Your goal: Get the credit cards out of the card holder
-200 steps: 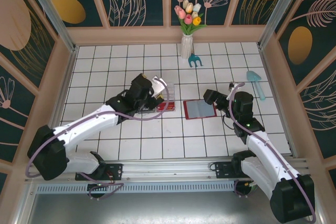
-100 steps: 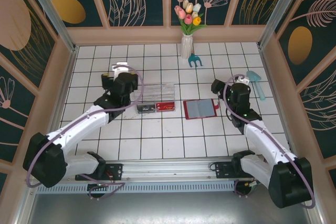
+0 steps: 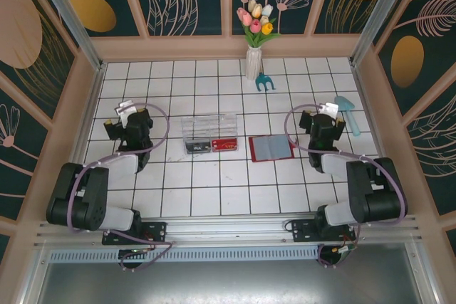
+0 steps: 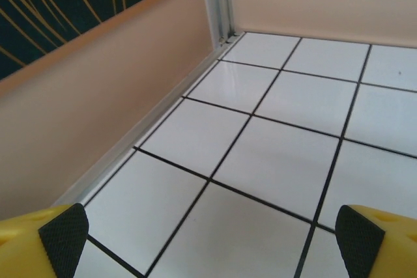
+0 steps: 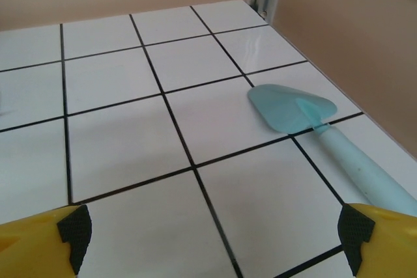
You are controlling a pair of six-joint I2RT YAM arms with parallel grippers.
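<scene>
The card holder (image 3: 271, 147) lies open and flat on the tiles right of centre, red with a grey inside. Two credit cards rest side by side at the near side of a clear plastic box (image 3: 209, 124): a dark grey card (image 3: 198, 147) and a red card (image 3: 224, 144). My left gripper (image 3: 125, 113) hangs by the left wall, far from the cards, and in the left wrist view it (image 4: 212, 242) is open over bare tile. My right gripper (image 3: 326, 113) is just right of the holder. In the right wrist view it (image 5: 215, 239) is open with nothing between its fingers.
A pale blue trowel (image 3: 348, 113) lies near the right wall, close ahead of my right gripper (image 5: 306, 115). A white vase of tulips (image 3: 254, 58) and a small blue rake (image 3: 265, 82) stand at the back. The left wall (image 4: 98, 96) runs close beside my left gripper.
Both arms have drawn back from the middle. The left gripper swung left away from the clear box, the right gripper moved right off the card holder. Both folded toward their bases.
</scene>
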